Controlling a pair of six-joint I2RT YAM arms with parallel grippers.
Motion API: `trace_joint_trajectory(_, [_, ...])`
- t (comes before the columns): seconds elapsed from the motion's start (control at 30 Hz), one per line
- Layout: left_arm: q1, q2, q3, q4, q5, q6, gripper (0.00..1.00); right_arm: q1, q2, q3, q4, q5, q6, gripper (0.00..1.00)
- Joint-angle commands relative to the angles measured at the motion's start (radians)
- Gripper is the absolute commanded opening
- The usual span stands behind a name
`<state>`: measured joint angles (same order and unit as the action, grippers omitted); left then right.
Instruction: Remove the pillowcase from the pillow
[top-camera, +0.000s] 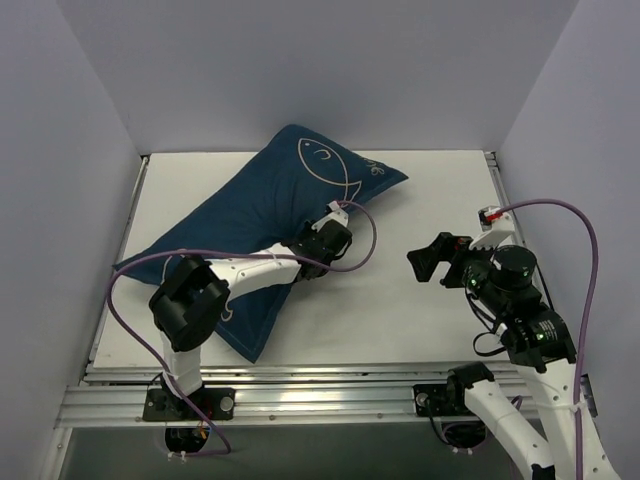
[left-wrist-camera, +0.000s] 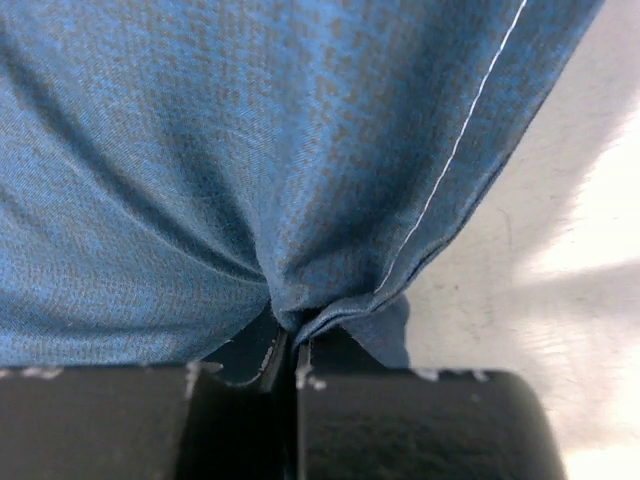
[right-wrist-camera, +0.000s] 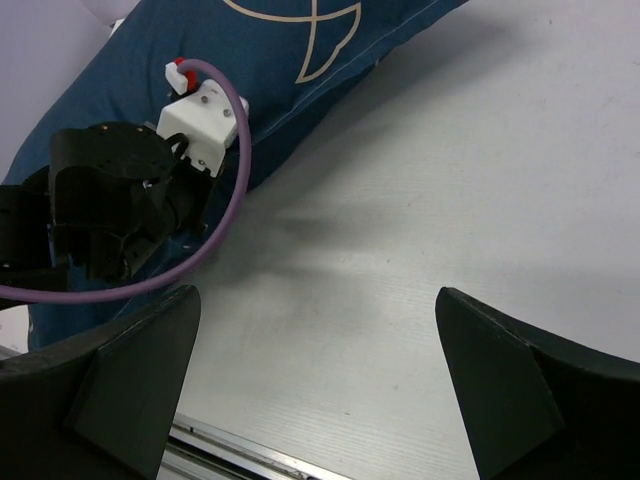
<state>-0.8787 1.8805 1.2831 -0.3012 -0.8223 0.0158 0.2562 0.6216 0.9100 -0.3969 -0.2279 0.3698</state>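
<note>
The dark navy fabric pillowcase (top-camera: 285, 185) with white line drawings lies diagonally from the table's (top-camera: 400, 320) far edge toward its near-left corner. The left end effector (top-camera: 320, 243) pinches its seam fold; the right end effector (top-camera: 440, 258) hangs wide, empty. One-handed pulling may slip this thin pinch.

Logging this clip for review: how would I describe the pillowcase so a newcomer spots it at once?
On the left half of the white table a plump shape lies diagonally. That is the pillowcase: dark navy fabric with a thin white fish drawing, one long edge pinched by the left gripper. Nothing else in view is cloth.
</note>
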Motion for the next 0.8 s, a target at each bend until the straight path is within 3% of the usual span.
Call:
trace_joint_trajectory(0.0, [-0.014,-0.029,0.090,-0.116,0.107,-0.146,0.02,0.005,-0.023,0.032,-0.013,0.071,-0.002,1.00])
trace_joint_trajectory(0.23, [-0.054,-0.176,0.442,-0.300,0.351,-0.235,0.02,0.005,-0.095,0.099,-0.029,0.186,0.004,1.00])
trace_joint_trajectory(0.4, [-0.055,-0.265,0.649,-0.348,0.385,-0.277,0.02,0.005,-0.138,0.122,-0.020,0.214,-0.003,1.00])
trace_joint_trajectory(0.53, [-0.025,-0.368,0.578,-0.294,0.295,-0.295,0.02,0.005,-0.148,0.128,-0.016,0.178,-0.020,1.00])
trace_joint_trajectory(0.67, [0.133,-0.523,0.368,-0.208,0.435,-0.453,0.02,0.005,-0.131,0.125,-0.013,0.118,-0.038,1.00])
trace_joint_trajectory(0.77, [0.225,-0.638,0.139,-0.138,0.453,-0.508,0.27,0.003,-0.108,0.115,-0.003,0.076,-0.037,1.00])
